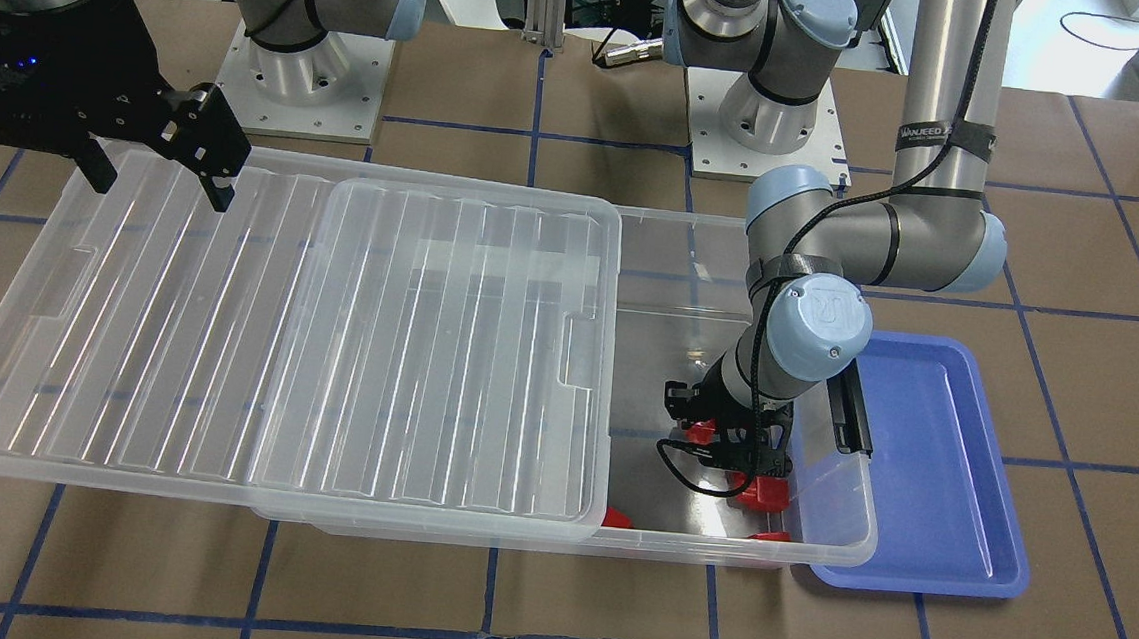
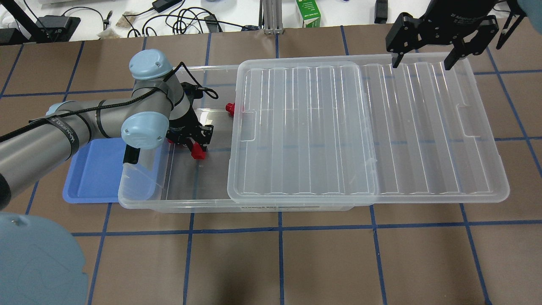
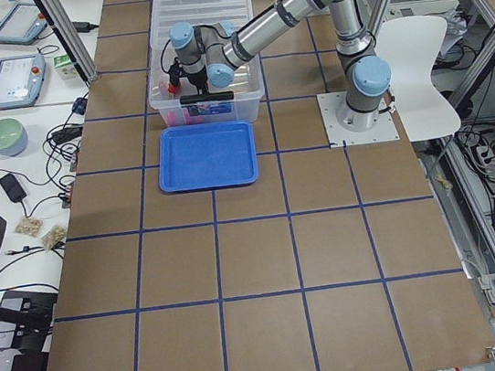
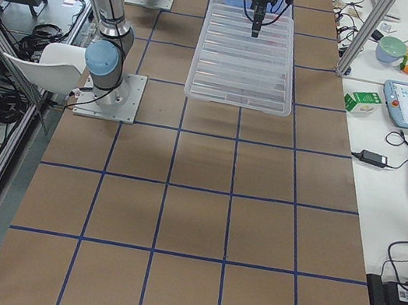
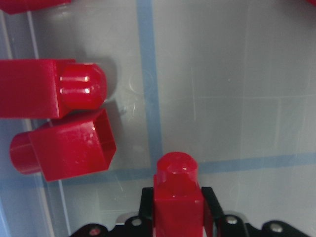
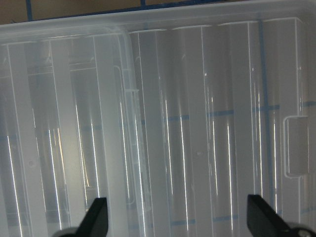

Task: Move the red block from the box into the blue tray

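The clear box (image 2: 178, 200) lies open at its left end, and its ribbed lid (image 2: 338, 127) is slid to the right. My left gripper (image 2: 192, 142) is down inside the box, shut on a red block (image 5: 177, 197) whose stub points away from the wrist camera. Two more red blocks (image 5: 47, 89) (image 5: 69, 145) lie on the box floor just beside it. Another red block (image 2: 230, 108) sits by the lid's edge. The blue tray (image 2: 91, 173) lies outside the box's left end, holding nothing. My right gripper (image 2: 423, 63) is open above the lid's far right corner, holding nothing.
My left wrist's black bar hangs over the box's end by the blue tray (image 1: 931, 455). The lid (image 1: 288, 330) overhangs the box well to the robot's right. Cables, a green carton (image 2: 308, 12) and devices lie beyond the table's far edge.
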